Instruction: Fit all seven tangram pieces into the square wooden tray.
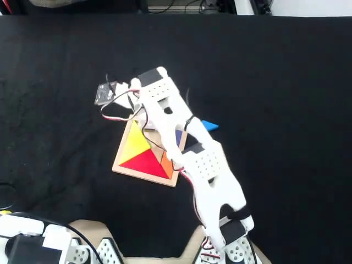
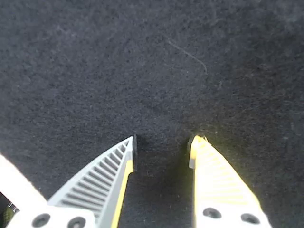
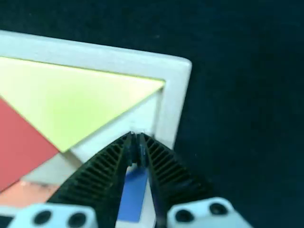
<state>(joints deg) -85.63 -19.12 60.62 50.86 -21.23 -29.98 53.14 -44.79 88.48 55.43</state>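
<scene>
The square wooden tray (image 1: 125, 168) lies mid-table, with a yellow triangle (image 1: 137, 144), a red triangle (image 1: 146, 162) and an orange piece (image 1: 166, 163) in it. My right arm stretches over the tray, hiding its far side. My right gripper (image 3: 137, 140) is shut and empty, its tips over the bare tray floor (image 3: 142, 114) beside the yellow triangle (image 3: 71, 102), near the tray's corner (image 3: 178, 71). A light blue piece (image 1: 209, 125) lies on the cloth just right of the arm. My left gripper (image 2: 161, 145) is open over bare black cloth.
Black cloth (image 1: 275, 82) covers the whole table, with wide free room behind and on both sides of the tray. The left arm (image 1: 33, 236) sits folded at the front left edge. A dark blue piece (image 1: 179, 135) peeks out under the right arm.
</scene>
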